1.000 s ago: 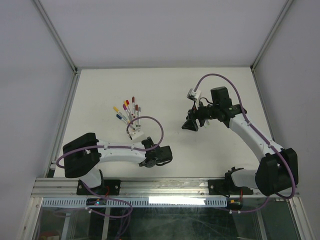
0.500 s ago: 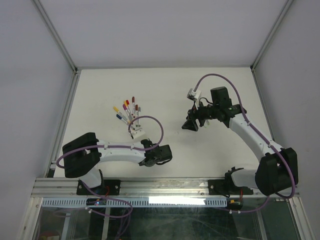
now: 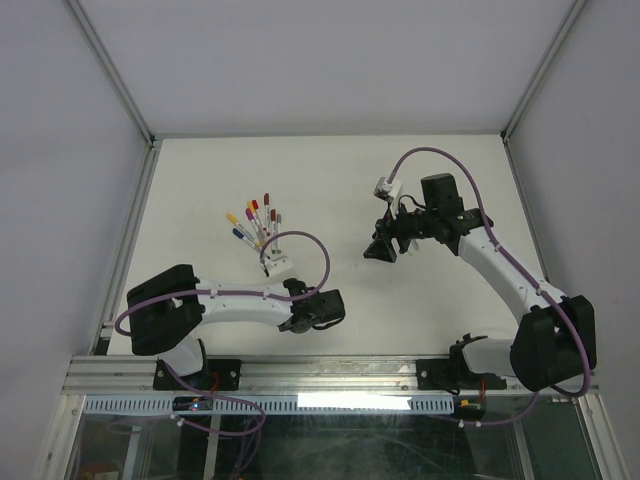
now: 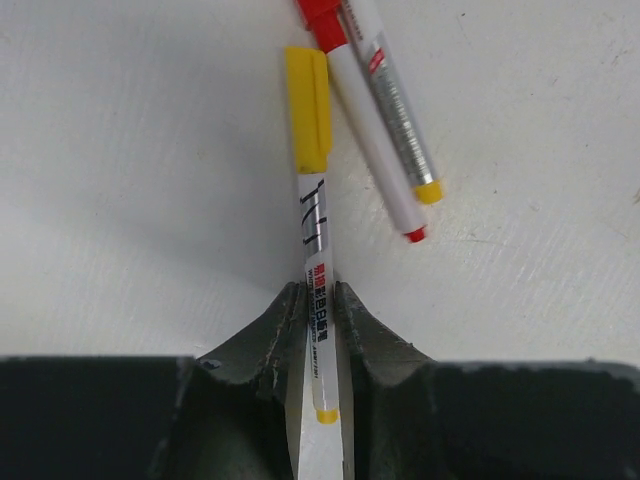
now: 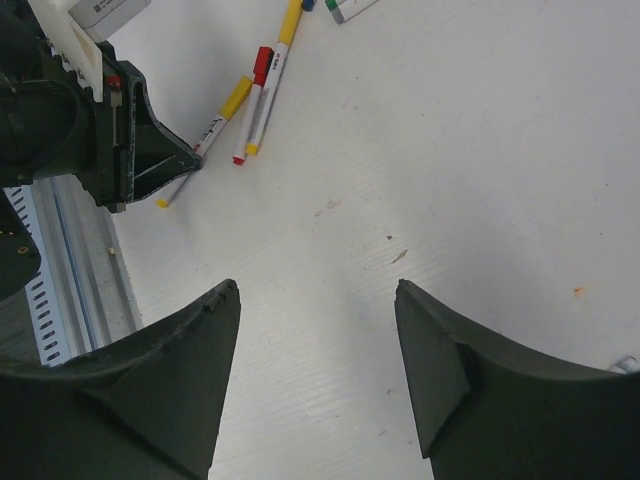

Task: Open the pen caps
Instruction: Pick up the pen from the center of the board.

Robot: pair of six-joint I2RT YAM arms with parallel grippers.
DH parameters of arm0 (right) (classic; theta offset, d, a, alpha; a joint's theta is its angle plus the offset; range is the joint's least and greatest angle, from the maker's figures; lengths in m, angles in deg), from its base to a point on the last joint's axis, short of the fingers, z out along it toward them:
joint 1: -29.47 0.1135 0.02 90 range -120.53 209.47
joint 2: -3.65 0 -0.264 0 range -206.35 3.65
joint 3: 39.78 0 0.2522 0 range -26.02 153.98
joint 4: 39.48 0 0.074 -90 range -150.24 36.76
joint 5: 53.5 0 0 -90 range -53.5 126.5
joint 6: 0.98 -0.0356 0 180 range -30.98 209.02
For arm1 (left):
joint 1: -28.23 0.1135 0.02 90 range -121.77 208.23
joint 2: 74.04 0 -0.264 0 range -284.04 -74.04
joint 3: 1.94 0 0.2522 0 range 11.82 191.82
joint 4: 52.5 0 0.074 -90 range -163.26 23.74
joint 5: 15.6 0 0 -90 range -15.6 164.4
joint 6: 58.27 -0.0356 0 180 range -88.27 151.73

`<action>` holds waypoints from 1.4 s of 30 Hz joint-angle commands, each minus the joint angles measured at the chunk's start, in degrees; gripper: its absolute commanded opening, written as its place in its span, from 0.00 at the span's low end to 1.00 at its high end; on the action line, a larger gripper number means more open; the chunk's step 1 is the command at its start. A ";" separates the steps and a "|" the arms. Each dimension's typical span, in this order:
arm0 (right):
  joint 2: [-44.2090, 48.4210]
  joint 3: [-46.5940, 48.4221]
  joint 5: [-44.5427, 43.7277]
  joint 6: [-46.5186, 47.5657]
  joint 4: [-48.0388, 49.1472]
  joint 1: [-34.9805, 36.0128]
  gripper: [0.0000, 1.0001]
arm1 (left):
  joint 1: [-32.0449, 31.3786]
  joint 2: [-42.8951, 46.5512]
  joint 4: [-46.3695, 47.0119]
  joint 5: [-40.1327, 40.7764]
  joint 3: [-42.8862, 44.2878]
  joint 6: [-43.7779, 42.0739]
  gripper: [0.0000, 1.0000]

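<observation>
The left gripper (image 4: 318, 292) is clamped on the white barrel of a pen (image 4: 313, 215), with both fingers pressed against it. The pen runs out toward 12 o'clock, and its yellow cap (image 4: 307, 110) is on at the far end. At 1 o'clock of that cap, a red-capped pen (image 4: 375, 160) and a silver pen (image 4: 395, 100) lie side by side. Well apart at 3 o'clock, the right gripper (image 5: 317, 290) hangs over the white table (image 5: 450, 150), jaws wide and holding nothing.
</observation>
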 commanded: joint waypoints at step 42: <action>-17.56 -19.19 15.51 -64.15 67.72 4.50 0.71 | 4.09 22.05 92.65 0.71 -28.40 -46.25 0.00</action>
